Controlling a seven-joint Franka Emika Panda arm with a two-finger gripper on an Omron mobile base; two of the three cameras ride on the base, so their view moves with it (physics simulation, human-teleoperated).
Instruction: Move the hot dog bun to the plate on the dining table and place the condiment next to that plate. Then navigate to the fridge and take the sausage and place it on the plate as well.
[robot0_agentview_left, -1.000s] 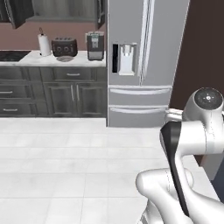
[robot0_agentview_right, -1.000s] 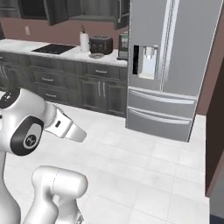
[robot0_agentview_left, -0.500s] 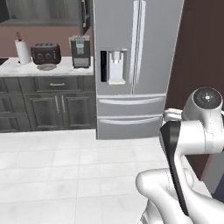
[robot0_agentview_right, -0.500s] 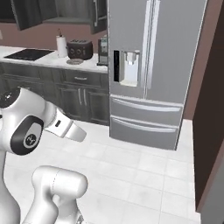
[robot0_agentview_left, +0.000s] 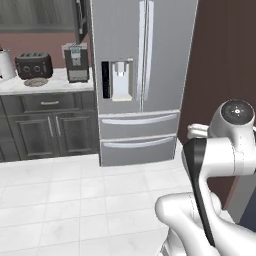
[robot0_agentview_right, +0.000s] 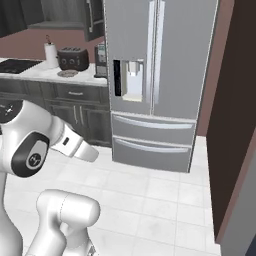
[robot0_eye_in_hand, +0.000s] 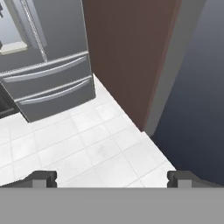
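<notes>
Ahead, the fridge (robot0_agentview_left: 142, 75) stands shut: brushed steel, tall double doors with long vertical bar handles, a water dispenser (robot0_agentview_left: 121, 81) set in the left door, two wide drawers below with curved horizontal handles. Left of it, dark grey panelled cabinets carry a pale stone countertop (robot0_agentview_left: 45, 86) with a black box-shaped toaster (robot0_agentview_left: 33, 65), a flat round plate (robot0_agentview_left: 36, 82) just in front of it, and a dark coffee machine (robot0_agentview_left: 76, 62) near the fridge. A white paper roll (robot0_agentview_right: 50, 54) stands far left. Right of the fridge, a plain maroon wall (robot0_agentview_left: 220, 75) juts toward the robot. The floor (robot0_agentview_left: 75, 200) is glossy white square tile. Pincer (robot0_eye_in_hand: 112, 178) hangs over floor, tips wide apart, nothing between them.
</notes>
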